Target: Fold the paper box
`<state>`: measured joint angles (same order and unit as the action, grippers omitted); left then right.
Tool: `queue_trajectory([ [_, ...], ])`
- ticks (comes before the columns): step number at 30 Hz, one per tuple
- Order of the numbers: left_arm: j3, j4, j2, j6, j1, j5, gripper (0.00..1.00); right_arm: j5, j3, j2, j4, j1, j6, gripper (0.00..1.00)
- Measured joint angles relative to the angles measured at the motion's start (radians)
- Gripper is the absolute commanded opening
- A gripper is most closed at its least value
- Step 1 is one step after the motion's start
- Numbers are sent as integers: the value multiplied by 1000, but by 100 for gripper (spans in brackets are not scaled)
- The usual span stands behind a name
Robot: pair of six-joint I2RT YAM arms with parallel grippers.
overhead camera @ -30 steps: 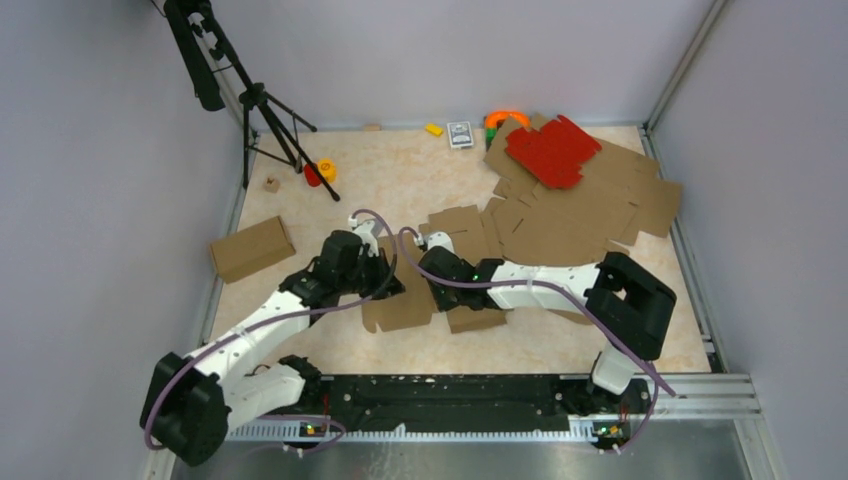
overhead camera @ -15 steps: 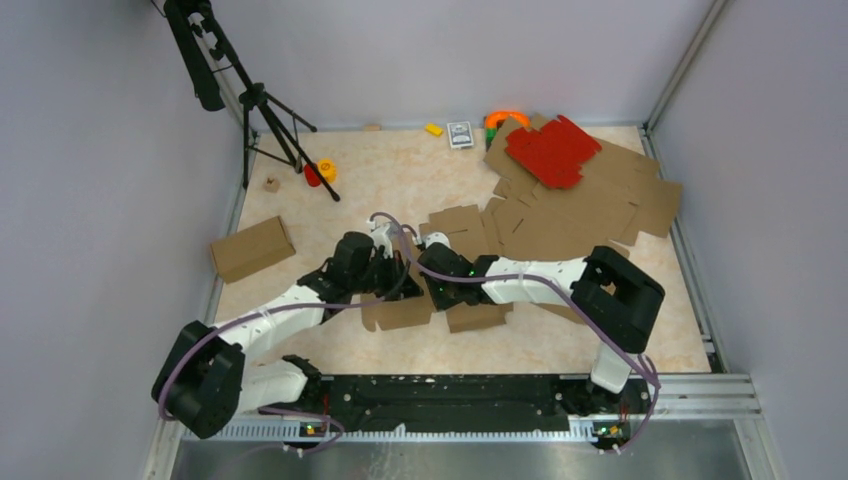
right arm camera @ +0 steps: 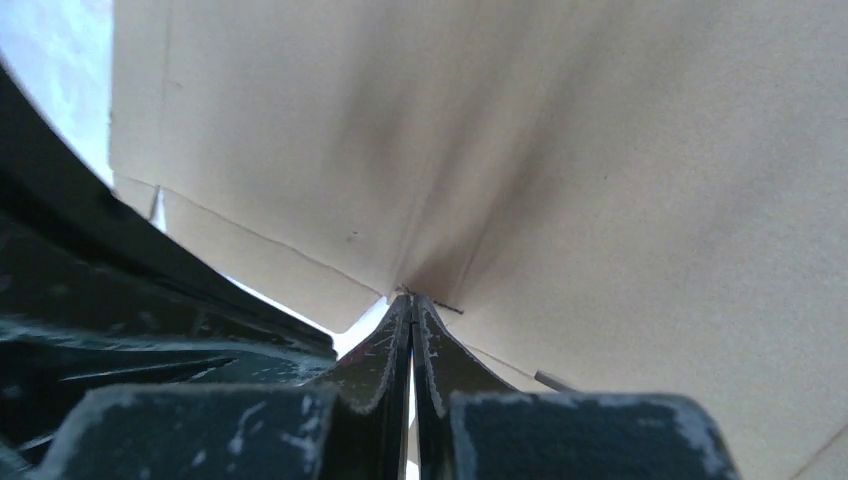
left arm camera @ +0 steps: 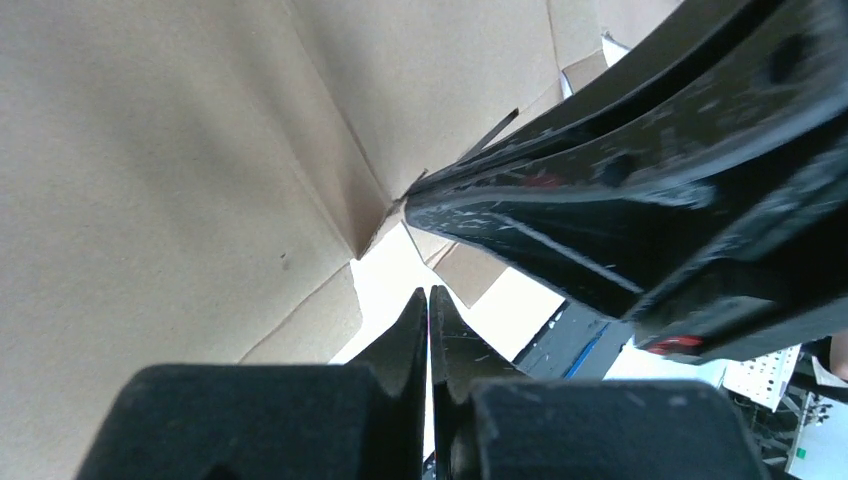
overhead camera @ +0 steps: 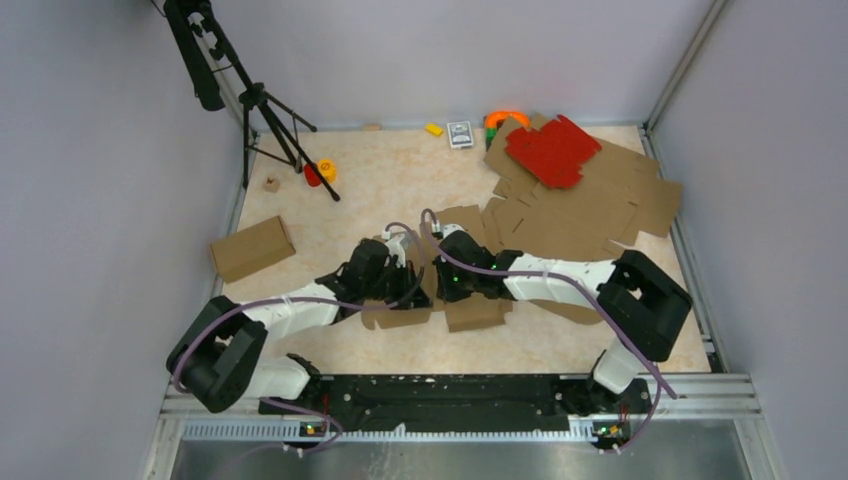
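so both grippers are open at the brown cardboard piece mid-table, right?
No, both are shut. The left wrist view shows the left gripper with its fingers pressed together, and the right wrist view shows the same for the right gripper. Both are at the paper box mid-table.

Pale lilac-grey walls [overhead camera: 450, 50] close in work cell on three sides — light soft, even. Tabletop [overhead camera: 400, 170] beige, marbled, matte. Black tripod [overhead camera: 262, 110] stands at far left corner, legs spread on tabletop. Silver strut [overhead camera: 685, 65] climbs far right corner; aluminium rail [overhead camera: 700, 385] spans near edge.
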<state>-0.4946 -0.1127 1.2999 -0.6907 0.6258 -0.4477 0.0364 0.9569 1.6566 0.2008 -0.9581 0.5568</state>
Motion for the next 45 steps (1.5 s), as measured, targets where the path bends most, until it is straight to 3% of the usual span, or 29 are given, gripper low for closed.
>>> queue_trajectory([
  [8,-31,-31,111,-14,39,6,0,-89,-34,-29,-43,44,32,0],
  [21,-100,-63,271,-24,44,56,0,-85,-35,5,-39,64,31,0],
  [26,-113,-92,296,-26,45,71,0,-75,-114,-141,-14,116,31,3],
  [36,-135,-56,300,-8,47,81,0,69,-340,-609,165,343,42,8],
  [45,-158,70,257,29,48,151,0,29,-475,-653,203,391,50,1],
])
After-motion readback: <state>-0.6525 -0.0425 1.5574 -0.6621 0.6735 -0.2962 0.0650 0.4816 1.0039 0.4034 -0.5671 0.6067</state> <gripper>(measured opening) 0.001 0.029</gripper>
